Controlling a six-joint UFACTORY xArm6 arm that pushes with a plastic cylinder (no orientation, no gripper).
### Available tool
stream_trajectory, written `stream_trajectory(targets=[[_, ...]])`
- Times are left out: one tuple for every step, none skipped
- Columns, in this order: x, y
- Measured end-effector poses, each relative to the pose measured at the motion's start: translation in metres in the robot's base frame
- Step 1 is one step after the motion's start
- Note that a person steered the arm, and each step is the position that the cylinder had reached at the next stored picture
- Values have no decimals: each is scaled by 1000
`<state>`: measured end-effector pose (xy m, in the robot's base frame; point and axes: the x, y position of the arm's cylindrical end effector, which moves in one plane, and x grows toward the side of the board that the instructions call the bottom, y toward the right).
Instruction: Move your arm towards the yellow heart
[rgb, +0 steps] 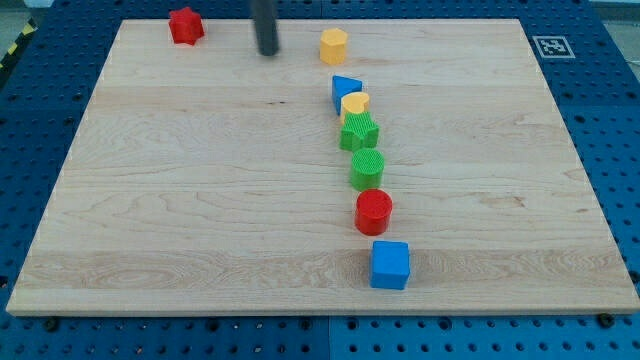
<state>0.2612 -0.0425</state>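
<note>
Moving near board's top edge, my tip (268, 52); yellow heart (354, 103) lower right; no gripper.

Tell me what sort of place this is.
Likely a robotics lab bench: a wooden board on a blue perforated table, a fiducial marker, and my tip among small coloured blocks.

Yellow heart (355, 103) lies flat, wedged btwn blue & green blocks.

A robotics lab bench: wooden board (200, 200) on blue perforated table (610, 120), fiducial marker (549, 46) at its corner.
</note>
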Motion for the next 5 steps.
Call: stream_trajectory(targets=[[18, 87], [66, 163], [101, 194], [110, 180], [113, 138]])
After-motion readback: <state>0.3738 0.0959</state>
